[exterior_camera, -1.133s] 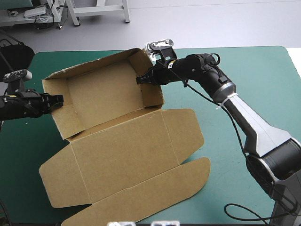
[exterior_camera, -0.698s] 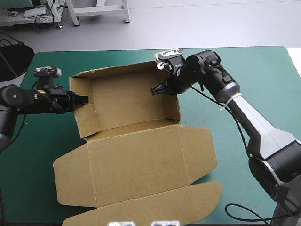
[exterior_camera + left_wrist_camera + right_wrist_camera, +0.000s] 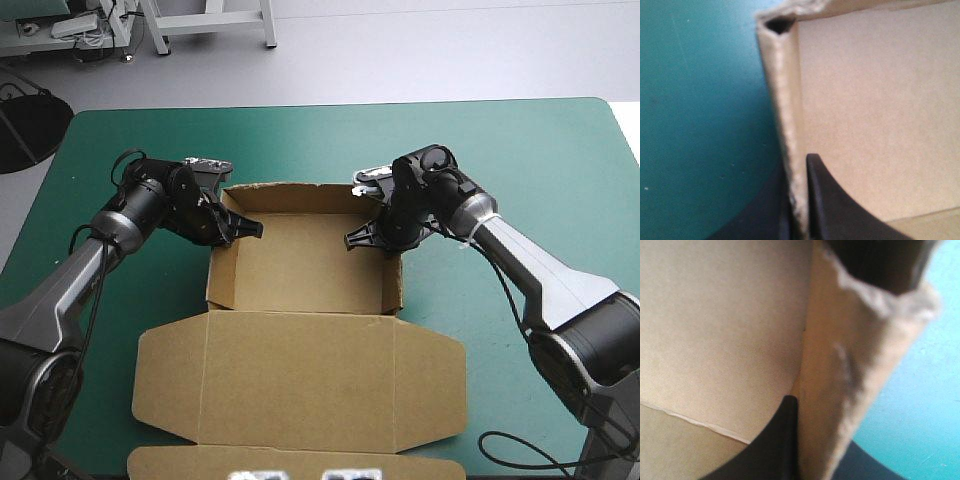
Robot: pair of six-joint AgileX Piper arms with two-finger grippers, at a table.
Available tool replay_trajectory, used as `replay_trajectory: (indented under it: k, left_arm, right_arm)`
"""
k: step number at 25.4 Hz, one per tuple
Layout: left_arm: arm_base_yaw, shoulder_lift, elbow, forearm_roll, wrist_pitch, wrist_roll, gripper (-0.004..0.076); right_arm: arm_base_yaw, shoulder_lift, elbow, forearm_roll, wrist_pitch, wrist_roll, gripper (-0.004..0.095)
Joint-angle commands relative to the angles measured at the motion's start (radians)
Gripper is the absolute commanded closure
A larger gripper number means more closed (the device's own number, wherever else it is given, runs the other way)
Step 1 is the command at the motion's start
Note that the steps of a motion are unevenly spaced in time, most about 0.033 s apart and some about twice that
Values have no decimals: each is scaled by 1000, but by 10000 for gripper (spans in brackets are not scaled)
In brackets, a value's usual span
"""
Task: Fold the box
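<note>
The box (image 3: 300, 370) runs off the frame's lower edge; its walls are pinched by the left gripper (image 3: 250, 229) and right gripper (image 3: 352, 241).

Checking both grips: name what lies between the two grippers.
The box, its tray bare inside, stretches from left gripper to right gripper; the high view shows it.

I can read no writing, label, brand, number or sign in any of my views. The brown board of the box (image 3: 300, 265) shows me only plain faces, and the teal-green cover (image 3: 300, 140) carries no print that I can make out
</note>
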Motion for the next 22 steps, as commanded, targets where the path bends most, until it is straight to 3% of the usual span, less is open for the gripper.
replay_trajectory:
  k: [1, 6, 12, 14, 18, 22]
  left_arm:
    - [-34, 4, -25, -96, -14, -8, 733]
    - [-34, 43, -25, -95, -19, -9, 733]
    - [-31, 48, -25, -86, -11, 44, 731]
    - [-30, 56, -25, -86, -4, 64, 707]
    - [-30, 75, -26, -72, 44, 193, 537]
    - [-30, 79, -27, -34, 62, 218, 311]
  right_arm:
    - [-12, -17, -20, 109, -67, -5, 908]
    - [-78, 42, -18, 297, -130, -57, 908]
    - [-78, 61, -18, 248, -160, -84, 890]
    - [-78, 61, -20, 224, -132, -121, 793]
    - [-78, 61, -44, 140, -91, -61, 572]
    - [-78, 61, -90, 55, -40, -41, 510]
